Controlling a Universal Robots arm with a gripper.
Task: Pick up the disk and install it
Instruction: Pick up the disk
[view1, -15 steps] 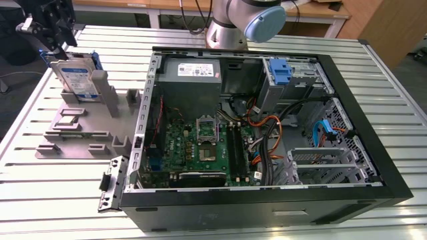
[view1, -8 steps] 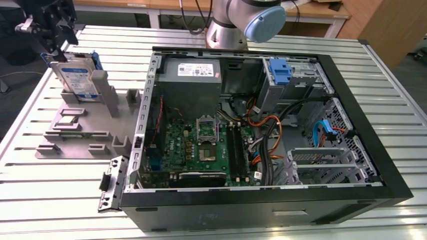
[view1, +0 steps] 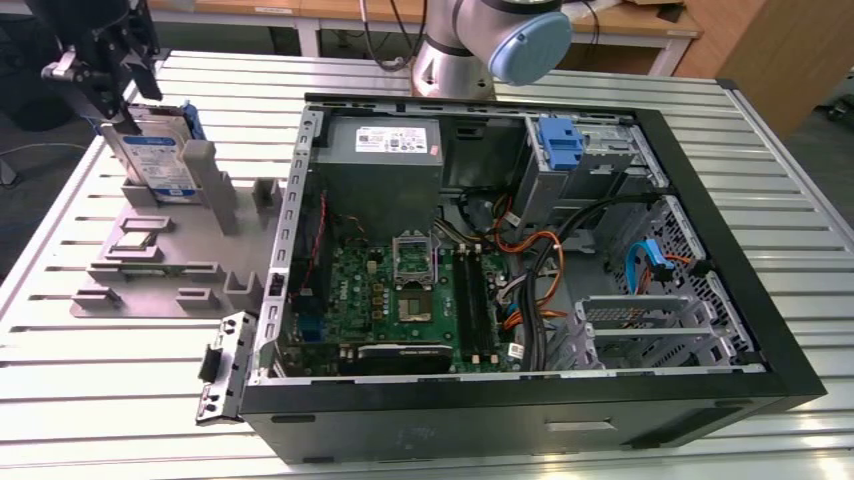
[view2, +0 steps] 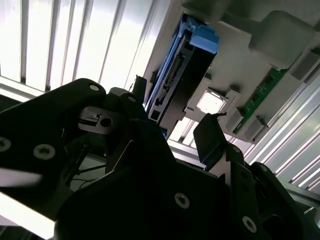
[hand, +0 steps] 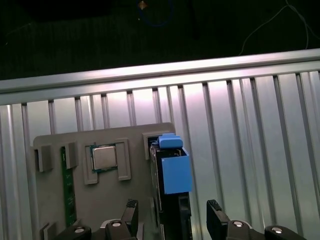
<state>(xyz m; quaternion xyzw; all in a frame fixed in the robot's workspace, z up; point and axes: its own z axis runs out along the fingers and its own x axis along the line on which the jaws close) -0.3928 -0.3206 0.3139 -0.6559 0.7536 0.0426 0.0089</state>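
Slatted table (view1: 120, 385) | disk (view1: 150, 160) on edge in holder (view1: 180, 250), long axis upright | jaws open astride, empty

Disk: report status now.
Gripper open, poised over the disk, no grip. Disk upright in grey fixture, outside the computer case. Path to disk unobstructed.

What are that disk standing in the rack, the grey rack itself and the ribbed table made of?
The disk has a silvery body, likely metal, with a paper-looking label and a matte blue frame that looks like plastic. The grey rack is a dull, even grey with blocky moulded shapes, so probably plastic. The table is made of bright slatted strips with a soft sheen, likely aluminium.
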